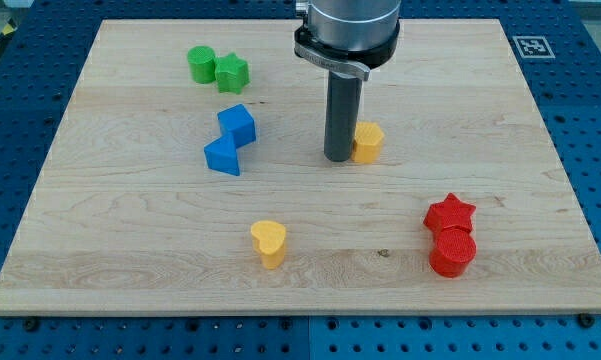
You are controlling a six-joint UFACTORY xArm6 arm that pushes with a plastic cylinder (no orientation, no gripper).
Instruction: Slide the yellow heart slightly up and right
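The yellow heart point(269, 242) lies on the wooden board point(130, 250) near the view's bottom, a little left of centre. My tip point(339, 157) stands above and to the right of it, well apart from it. The tip is right beside the left side of a second yellow block point(368, 142), touching or almost touching it. The rod hangs from the arm's grey body at the view's top.
A green cylinder point(201, 64) and a green star point(232, 72) sit at the upper left. A blue cube point(237, 124) and a blue triangle point(223, 156) lie left of my tip. A red star point(450, 214) and a red cylinder point(452, 253) sit at the lower right.
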